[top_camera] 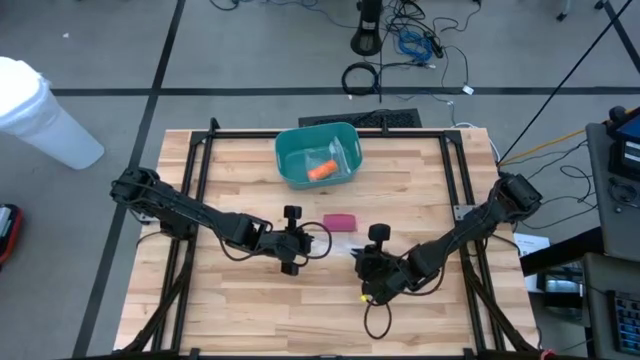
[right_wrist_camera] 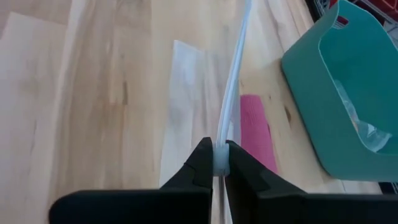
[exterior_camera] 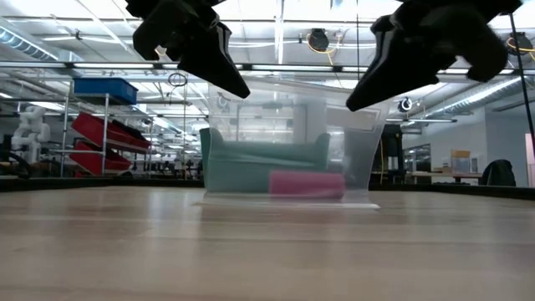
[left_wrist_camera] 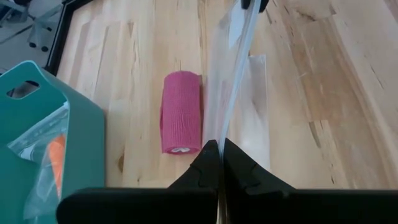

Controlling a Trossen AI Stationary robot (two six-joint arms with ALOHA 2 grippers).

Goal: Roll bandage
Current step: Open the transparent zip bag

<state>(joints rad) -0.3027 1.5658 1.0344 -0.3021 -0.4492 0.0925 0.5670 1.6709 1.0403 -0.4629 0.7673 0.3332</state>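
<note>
Both end effectors, left point(left_wrist_camera: 219, 163) and right point(right_wrist_camera: 216, 163), pinch opposite edges of a clear bag point(exterior_camera: 292, 138) held above the counter point(top_camera: 250, 300). Pink bandage point(top_camera: 339, 222) lies on counter beside teal bin point(top_camera: 290, 160).

Pink bandage roll point(left_wrist_camera: 181, 112), clear plastic bag point(left_wrist_camera: 239, 106), teal bin point(top_camera: 318, 155) holding an orange item point(top_camera: 322, 171), pale striped-wood desk point(top_camera: 240, 300), black end effectors.

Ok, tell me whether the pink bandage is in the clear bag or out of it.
Out. The pink bandage lies on the bare table beside the clear bag, which the left gripper and right gripper hold up.
</note>
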